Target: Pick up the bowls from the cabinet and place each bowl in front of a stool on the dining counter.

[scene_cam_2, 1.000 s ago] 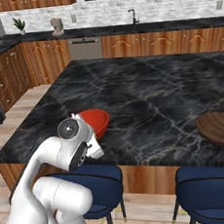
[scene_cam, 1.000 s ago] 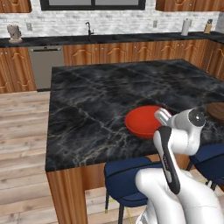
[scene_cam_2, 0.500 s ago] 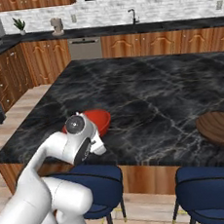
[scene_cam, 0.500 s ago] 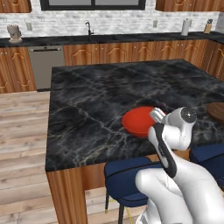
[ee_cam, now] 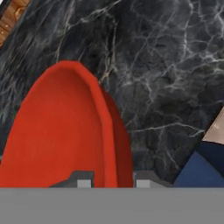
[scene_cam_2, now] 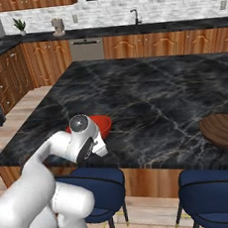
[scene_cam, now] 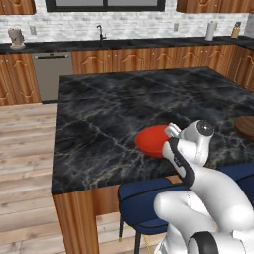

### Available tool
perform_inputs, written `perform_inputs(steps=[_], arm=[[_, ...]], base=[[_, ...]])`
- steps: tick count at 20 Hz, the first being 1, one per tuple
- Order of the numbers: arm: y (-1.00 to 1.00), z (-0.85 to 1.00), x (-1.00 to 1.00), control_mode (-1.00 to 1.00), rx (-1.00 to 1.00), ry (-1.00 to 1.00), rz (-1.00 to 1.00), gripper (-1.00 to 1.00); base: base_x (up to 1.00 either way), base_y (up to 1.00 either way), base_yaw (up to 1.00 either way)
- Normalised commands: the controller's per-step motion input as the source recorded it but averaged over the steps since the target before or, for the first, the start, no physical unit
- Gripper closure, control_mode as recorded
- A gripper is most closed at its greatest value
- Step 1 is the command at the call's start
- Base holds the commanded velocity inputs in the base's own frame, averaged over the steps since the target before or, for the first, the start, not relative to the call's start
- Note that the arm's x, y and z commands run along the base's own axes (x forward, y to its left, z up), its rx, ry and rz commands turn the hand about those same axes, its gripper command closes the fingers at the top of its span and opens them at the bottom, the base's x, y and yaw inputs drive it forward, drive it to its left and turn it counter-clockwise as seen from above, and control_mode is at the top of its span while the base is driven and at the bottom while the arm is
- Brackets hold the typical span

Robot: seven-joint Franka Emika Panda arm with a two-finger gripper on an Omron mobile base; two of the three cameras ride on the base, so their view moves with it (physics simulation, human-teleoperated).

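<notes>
The glossy red bowl [scene_cam: 152, 140] [scene_cam_2: 104, 123] sits low at the near edge of the dining counter [scene_cam: 109, 104] [scene_cam_2: 152, 82], just behind a navy stool [scene_cam: 146, 201] [scene_cam_2: 99, 183]. In the hand view its rim [ee_cam: 107, 131] runs between the two fingertips, with my gripper [ee_cam: 111, 181] shut on it. I cannot tell whether the bowl rests on the marble. The dark brown bowl [scene_cam: 246, 125] [scene_cam_2: 224, 130] lies on the counter to the right, in front of another stool [scene_cam_2: 214, 191]. Wooden cabinets are in view behind the island.
Behind the island runs a wall counter with a sink tap [scene_cam: 101, 31] [scene_cam_2: 135, 15] and a dishwasher [scene_cam: 51, 75]. Wood floor [scene_cam: 25, 149] lies to the left. My own arm [scene_cam: 191, 149] hangs over the counter's front edge.
The red bowl has shifted a little left and toward the counter's near edge, still in the gripper. The arm's wrist has swung with it. The brown bowl has not moved.
</notes>
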Motion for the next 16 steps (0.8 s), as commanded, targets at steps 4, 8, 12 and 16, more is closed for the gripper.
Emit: perform_inputs(steps=[4, 8, 12, 16], arm=[[0.05, -0.51, 0.27, -1.00, 0.00, 0.00, 0.00, 1.00], [0.06, -0.53, 0.27, -1.00, 0.00, 0.00, 0.00, 1.00], [0.06, -0.53, 0.31, -1.00, 0.01, 0.00, 0.01, 1.00], [0.01, -0.48, 0.36, -1.00, 0.01, 0.00, 0.00, 1.00]], base=[[0.00, 0.00, 0.00], [0.00, 0.00, 0.00], [0.00, 0.00, 0.00], [0.00, 0.00, 0.00]])
